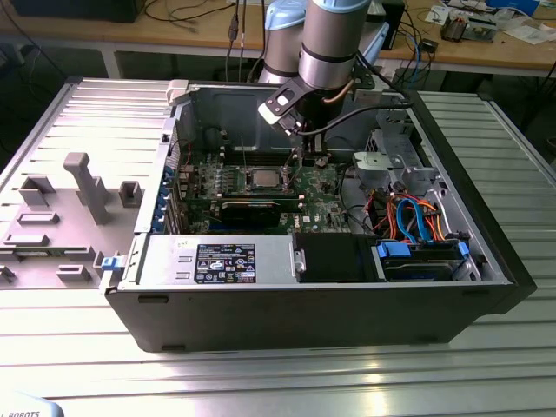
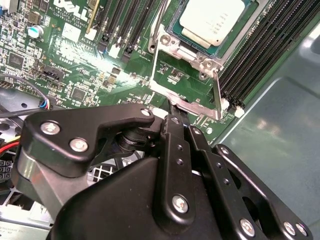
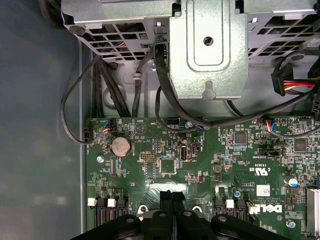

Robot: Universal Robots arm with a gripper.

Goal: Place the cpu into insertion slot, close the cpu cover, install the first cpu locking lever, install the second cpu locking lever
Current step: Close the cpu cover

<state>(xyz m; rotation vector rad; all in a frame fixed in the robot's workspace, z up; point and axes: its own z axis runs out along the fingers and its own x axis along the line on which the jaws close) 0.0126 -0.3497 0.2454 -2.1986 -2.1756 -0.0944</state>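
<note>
cpu seated in insertion slot. claw pinched shut on open cpu cover edge. cover-closing step in hand, judged to need a hinged arc.

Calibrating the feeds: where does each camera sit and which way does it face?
Exterior view: off the arm, looking down into the computer case; arm and gripper show.
Second wrist view: on the wrist, past the gripper toward cpu and cpu cover.
First wrist view: on the wrist, past the gripper toward the drive cage.
Both wrist views share gripper and motherboard.
</note>
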